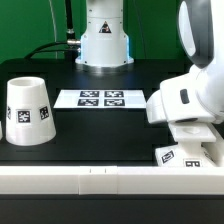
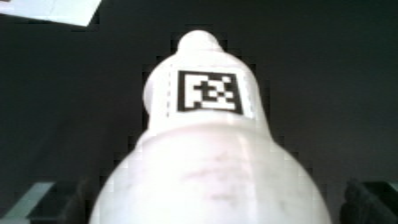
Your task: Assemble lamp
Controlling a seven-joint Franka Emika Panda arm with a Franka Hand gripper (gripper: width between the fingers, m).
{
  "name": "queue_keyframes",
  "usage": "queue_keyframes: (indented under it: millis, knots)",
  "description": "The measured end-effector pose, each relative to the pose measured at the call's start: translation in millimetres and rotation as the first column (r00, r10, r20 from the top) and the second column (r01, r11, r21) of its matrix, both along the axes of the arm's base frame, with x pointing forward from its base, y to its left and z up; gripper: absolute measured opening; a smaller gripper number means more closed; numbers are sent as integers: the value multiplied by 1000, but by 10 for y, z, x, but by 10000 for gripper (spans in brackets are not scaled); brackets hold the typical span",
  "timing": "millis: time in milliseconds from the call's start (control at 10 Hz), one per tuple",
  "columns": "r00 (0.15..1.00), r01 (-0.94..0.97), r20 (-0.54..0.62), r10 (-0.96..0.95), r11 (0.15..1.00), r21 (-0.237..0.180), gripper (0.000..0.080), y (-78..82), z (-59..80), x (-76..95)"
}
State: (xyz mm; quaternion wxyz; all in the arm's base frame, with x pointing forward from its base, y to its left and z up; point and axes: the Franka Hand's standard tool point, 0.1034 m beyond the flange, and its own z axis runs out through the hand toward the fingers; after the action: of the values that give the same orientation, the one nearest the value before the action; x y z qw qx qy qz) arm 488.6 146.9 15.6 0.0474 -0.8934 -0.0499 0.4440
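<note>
The white rounded bulb (image 2: 210,140) fills the wrist view, with its tagged narrow end pointing away over the dark table. My gripper (image 2: 210,205) straddles its wide end. The dark fingers (image 2: 63,200) stand apart at either side with a small gap to the bulb. In the exterior view the hand (image 1: 185,105) is low at the right, over low white tagged pieces (image 1: 183,155); I cannot tell base from bulb there. The tapered shade (image 1: 28,110) stands on the table at the exterior view's left, rim down.
The marker board (image 1: 100,98) lies flat at the table's middle, in front of the arm's base (image 1: 104,40). A white ledge (image 1: 90,180) runs along the near edge. A white corner (image 2: 45,8) shows beyond the bulb in the wrist view.
</note>
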Motion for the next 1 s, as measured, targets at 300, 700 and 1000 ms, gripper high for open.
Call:
queue_keyframes:
  millis: [300, 700, 1000]
  knots:
    - [1000, 4, 19, -4, 1000, 2, 583, 6, -17, 36]
    - [1000, 4, 24, -4, 1000, 11, 576, -22, 14, 63]
    - [999, -4, 40, 2, 999, 40, 576, -109, 287, 156]
